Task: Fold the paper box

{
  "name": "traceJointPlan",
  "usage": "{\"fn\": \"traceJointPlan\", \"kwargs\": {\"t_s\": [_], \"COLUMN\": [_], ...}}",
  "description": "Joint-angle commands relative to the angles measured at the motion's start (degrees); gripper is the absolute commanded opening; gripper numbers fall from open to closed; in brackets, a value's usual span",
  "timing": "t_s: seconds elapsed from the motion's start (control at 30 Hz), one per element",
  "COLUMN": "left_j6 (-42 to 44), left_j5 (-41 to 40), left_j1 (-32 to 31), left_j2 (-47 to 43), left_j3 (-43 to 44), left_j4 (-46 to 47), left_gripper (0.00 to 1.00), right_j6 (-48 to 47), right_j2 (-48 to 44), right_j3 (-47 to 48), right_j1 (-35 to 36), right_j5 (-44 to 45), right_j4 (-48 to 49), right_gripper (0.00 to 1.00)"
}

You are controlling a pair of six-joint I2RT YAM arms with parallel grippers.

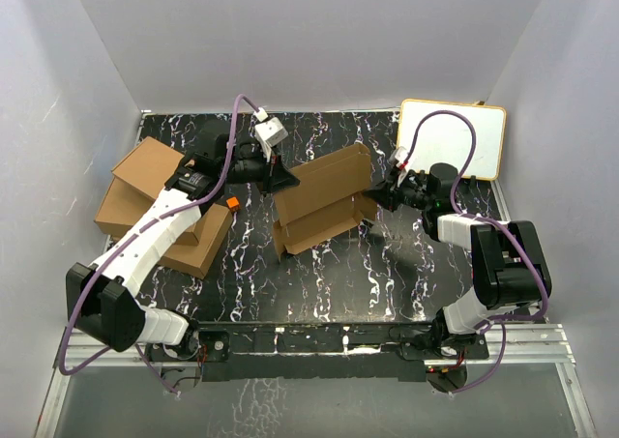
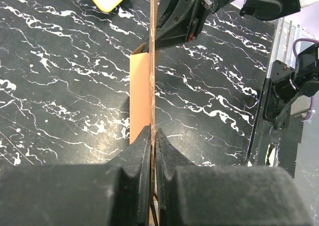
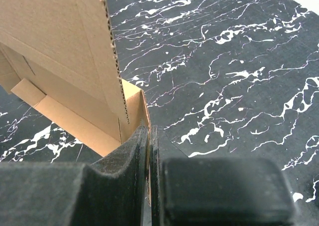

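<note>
Paper box (image 1: 324, 201) pinched at both ends, mid-tabletop (image 1: 387, 274)!
It sits centre frame, long axis running lower left to upper right, lid panel standing up. The left hand (image 1: 280, 180) is clamped on its upper-left edge and the right hand (image 1: 373, 198) on its right end, so the box lies straight between them, neither nearer. Piled boxes (image 1: 145, 201) sit far left.
</note>
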Motion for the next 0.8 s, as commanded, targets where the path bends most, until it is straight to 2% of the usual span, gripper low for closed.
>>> {"fn": "traceJointPlan", "kwargs": {"t_s": [0.0, 0.3, 0.77], "left_j6": [-2.44, -5.06, -6.47], "left_j5": [1.37, -0.73, -2.72], "left_j1": [-0.06, -0.06, -0.06], "left_j2": [-2.84, -5.08, -6.41], "left_j3": [-2.23, -6.45, -6.76], "left_j4": [2.42, 4.84, 4.23], "left_gripper": [0.00, 0.00, 0.00], "right_j6": [0.75, -2.31, -11.04], "right_j2": [-1.26, -2.19, -3.46], "right_j3": [-2.18, -1.31, 2.80], "right_j1": [0.53, -0.10, -1.72], "right_j5": [-1.57, -4.73, -9.67], "right_j4": [10.78, 2.41, -11.09], "right_gripper": [0.08, 0.11, 0.19]}}
